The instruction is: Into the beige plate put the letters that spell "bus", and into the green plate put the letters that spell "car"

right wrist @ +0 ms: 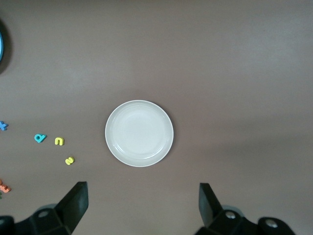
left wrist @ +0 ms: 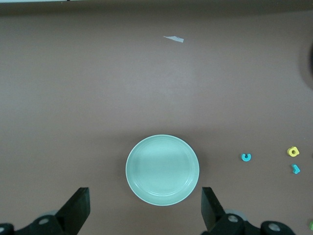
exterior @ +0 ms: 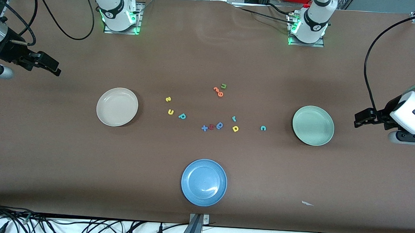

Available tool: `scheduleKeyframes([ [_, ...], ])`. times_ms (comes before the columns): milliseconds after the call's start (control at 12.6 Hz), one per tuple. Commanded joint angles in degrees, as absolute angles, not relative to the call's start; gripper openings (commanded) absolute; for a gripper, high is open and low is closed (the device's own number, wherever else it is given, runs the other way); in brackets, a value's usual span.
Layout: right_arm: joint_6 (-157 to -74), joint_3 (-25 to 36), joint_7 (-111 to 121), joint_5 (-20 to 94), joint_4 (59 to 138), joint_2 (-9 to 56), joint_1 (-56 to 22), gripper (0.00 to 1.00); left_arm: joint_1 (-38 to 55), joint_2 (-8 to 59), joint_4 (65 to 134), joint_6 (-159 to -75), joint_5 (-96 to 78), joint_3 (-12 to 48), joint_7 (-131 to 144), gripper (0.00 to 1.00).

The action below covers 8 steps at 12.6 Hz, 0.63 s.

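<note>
The beige plate (exterior: 117, 106) (right wrist: 139, 133) lies empty toward the right arm's end of the table. Beside it lie the yellow s (exterior: 168, 99) (right wrist: 70, 160), yellow u (exterior: 171, 111) (right wrist: 59, 141) and teal b (exterior: 182, 116) (right wrist: 40, 138). The green plate (exterior: 313, 125) (left wrist: 162, 169) lies empty toward the left arm's end, with the teal c (exterior: 263, 128) (left wrist: 246, 157), yellow a (exterior: 235, 128) (left wrist: 293, 152) and teal r (exterior: 234, 118) (left wrist: 295, 169) beside it. My right gripper (exterior: 53, 67) (right wrist: 142, 208) hangs open above the table near the beige plate. My left gripper (exterior: 363, 118) (left wrist: 145, 210) hangs open near the green plate. Both hold nothing.
A blue plate (exterior: 204, 182) lies nearest the front camera, mid-table. A green u (exterior: 224, 86) and orange letters (exterior: 218, 91) lie farther back. A blue cross (exterior: 204, 128), a red piece (exterior: 211, 127) and a blue rounded letter (exterior: 220, 125) sit between the two groups. A white scrap (exterior: 307, 203) lies near the front edge.
</note>
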<state>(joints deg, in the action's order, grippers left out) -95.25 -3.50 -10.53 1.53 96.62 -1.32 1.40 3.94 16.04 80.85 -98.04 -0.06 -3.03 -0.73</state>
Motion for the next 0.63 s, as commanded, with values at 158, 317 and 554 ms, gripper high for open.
scheduleKeyframes([
  [158, -94.31, -3.60, -9.93, 1.49, 96.06, -1.67, 1.49, 1.00, 4.22, 15.29, 80.42, -97.29, 1.06, -2.99, -1.32, 1.00],
  [317, -94.31, -3.60, -10.02, 1.49, 96.06, -1.67, 1.49, 1.00, 4.22, 15.29, 80.42, -97.29, 1.14, -2.99, -1.32, 1.00],
  [554, -94.22, -3.60, -9.93, 1.58, 96.06, -1.67, 1.49, 1.00, 4.22, 15.29, 80.42, -97.29, 1.14, -2.99, -1.32, 1.00],
])
